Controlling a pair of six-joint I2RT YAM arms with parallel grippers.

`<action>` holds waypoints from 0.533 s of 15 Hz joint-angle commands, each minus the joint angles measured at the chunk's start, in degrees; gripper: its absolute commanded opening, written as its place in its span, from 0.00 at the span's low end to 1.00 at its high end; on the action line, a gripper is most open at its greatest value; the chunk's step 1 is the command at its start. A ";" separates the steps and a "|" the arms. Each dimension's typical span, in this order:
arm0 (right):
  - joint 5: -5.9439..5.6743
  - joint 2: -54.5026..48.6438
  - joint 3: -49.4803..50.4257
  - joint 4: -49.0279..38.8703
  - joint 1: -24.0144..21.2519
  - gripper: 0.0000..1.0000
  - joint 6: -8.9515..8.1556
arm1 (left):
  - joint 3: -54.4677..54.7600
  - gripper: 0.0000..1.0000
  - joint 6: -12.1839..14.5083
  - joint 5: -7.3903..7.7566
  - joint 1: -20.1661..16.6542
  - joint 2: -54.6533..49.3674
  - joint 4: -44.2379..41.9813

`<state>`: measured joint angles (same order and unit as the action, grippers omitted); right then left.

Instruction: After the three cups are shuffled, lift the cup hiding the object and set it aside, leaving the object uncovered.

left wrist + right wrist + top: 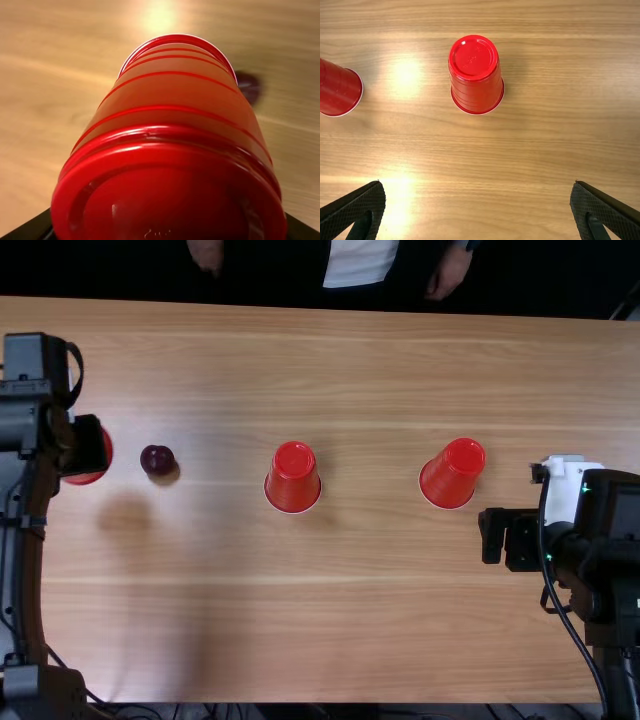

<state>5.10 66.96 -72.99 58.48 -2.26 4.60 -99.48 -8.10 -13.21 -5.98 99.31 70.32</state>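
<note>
1. Top view: the table held everything, and the work was at its left end.
2. The left gripper hung at the far left, its fingers clamped on the held cup. The left wrist view showed that cup's base toward the wrist and its rim pointing away and down at the wood. Its long axis therefore ran out from the fingers, tilted rather than upright.
3. The right gripper sat at the right end, near the right cup, with its fingers spread wide and holding nothing. It was well apart from the uncovered object, so the left arm was plainly the nearer one.
4. The middle cup and the right cup stood upside down on the table, well apart from each other.
5. The ball lay bare on the wood just beside the held cup, on the side toward the middle cup. By my reading the setting-down depended on this: the ball lay inward of the fingers, so the cup needed to land outward or nearer the table's edge, not back over the ball.
</note>
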 commanded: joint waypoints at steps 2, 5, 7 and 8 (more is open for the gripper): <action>-0.04 0.19 0.31 -0.20 0.59 1.00 -0.07 | 4.30 0.22 -1.50 -4.72 -2.55 -1.22 -0.08; -0.04 0.19 0.13 -0.30 0.59 1.00 -0.17 | 12.03 0.22 -1.39 -4.30 -6.24 -1.48 -8.20; -0.04 0.28 0.04 -0.20 0.59 1.00 -0.07 | 16.69 0.29 -1.39 -3.98 -7.12 -1.22 -12.21; -0.04 0.28 -0.05 -0.20 0.59 1.00 -0.07 | 18.10 0.31 -1.39 -3.98 -8.08 -1.05 -12.84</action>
<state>5.08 66.96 -72.99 58.48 -2.24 4.62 -82.11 -9.13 -16.53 -13.41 99.24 57.69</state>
